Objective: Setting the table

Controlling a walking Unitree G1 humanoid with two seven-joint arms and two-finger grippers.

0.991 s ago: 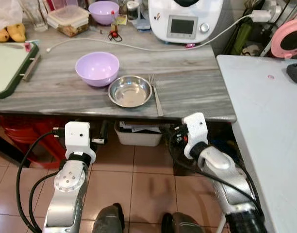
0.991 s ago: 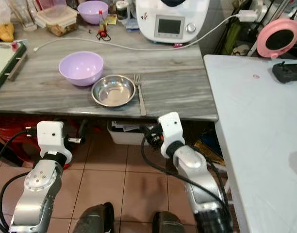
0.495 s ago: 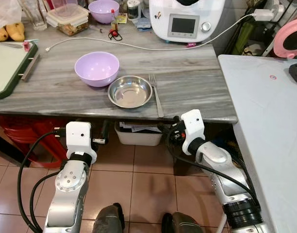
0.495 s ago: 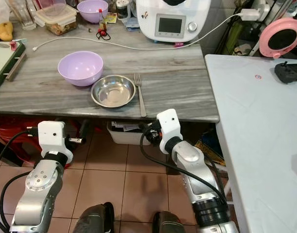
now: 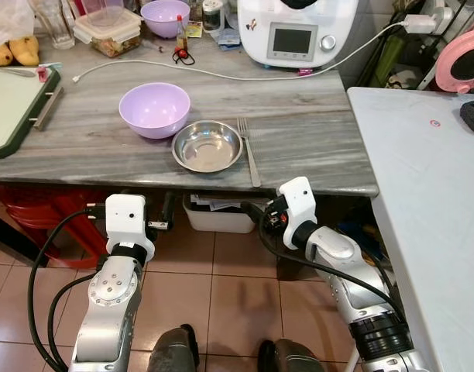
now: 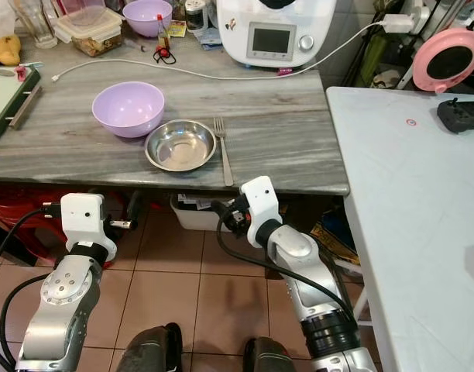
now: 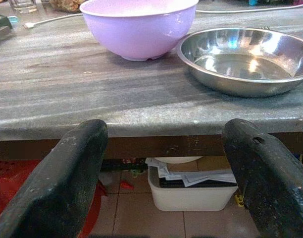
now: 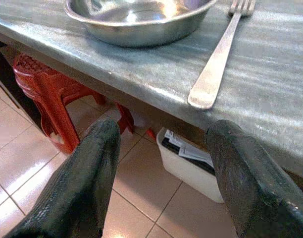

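A purple bowl (image 5: pixel 155 108) stands on the grey wood-grain table (image 5: pixel 314 139), with a steel bowl (image 5: pixel 207 146) touching its right side. A fork (image 5: pixel 249 151) lies just right of the steel bowl, handle toward the table's front edge. My left gripper (image 7: pixel 166 144) is open and empty, held below the front edge in front of the two bowls. My right gripper (image 8: pixel 161 144) is also open and empty, low under the edge below the fork's handle (image 8: pixel 211 79). In the left eye view its wrist (image 5: pixel 295 205) sits just under the table's front edge.
A white kitchen appliance (image 5: pixel 295 31) with its cable sits further back; a second purple bowl (image 5: pixel 165 17), a food container (image 5: pixel 109 31) and a green tray (image 5: pixel 12 105) sit further back and to the left. A white table (image 5: pixel 431 194) adjoins on the right. A red stool (image 5: pixel 36 209) and white bin (image 5: pixel 221 217) stand underneath.
My right arm has swung left, so its wrist now sits below the fork's handle. The left arm and the things on the table have not moved.
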